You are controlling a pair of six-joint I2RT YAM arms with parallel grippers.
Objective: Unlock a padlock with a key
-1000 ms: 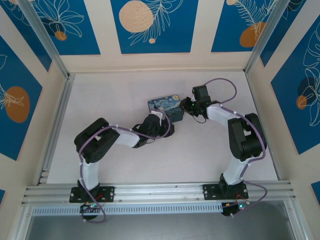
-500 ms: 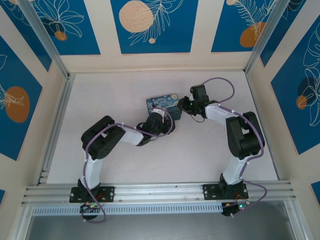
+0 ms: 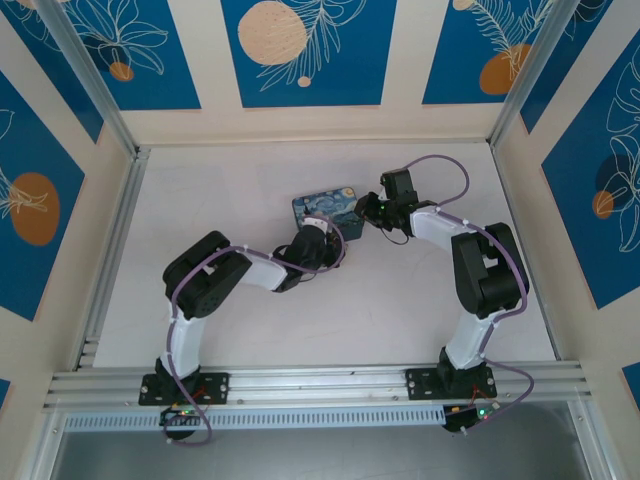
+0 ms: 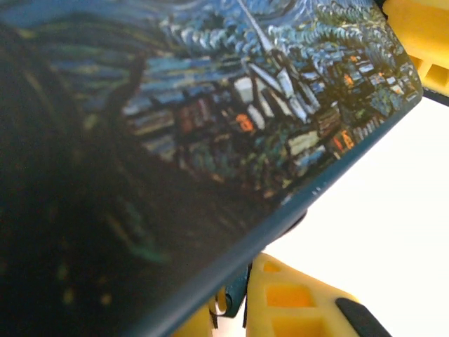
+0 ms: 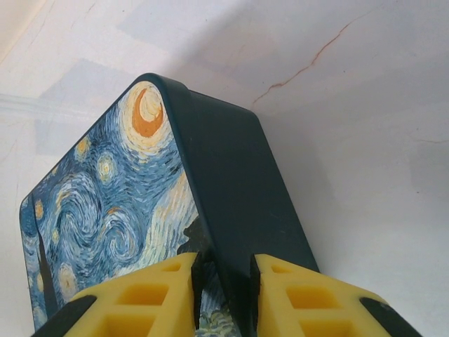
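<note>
Box (image 3: pixel 322 203), mid-counter (image 3: pixel 220 190): left pincer (image 3: pixel 325 236) pinches its near edge, right pincer (image 5: pixel 224 284) its right-hand corner; left wrist close-up partly dark, blurred.

No text, label, brand, number or sign can be read in any of the views. On the box (image 5: pixel 105 210) only a swirling night-sky print is seen, and no lettering can be made out on it.
</note>
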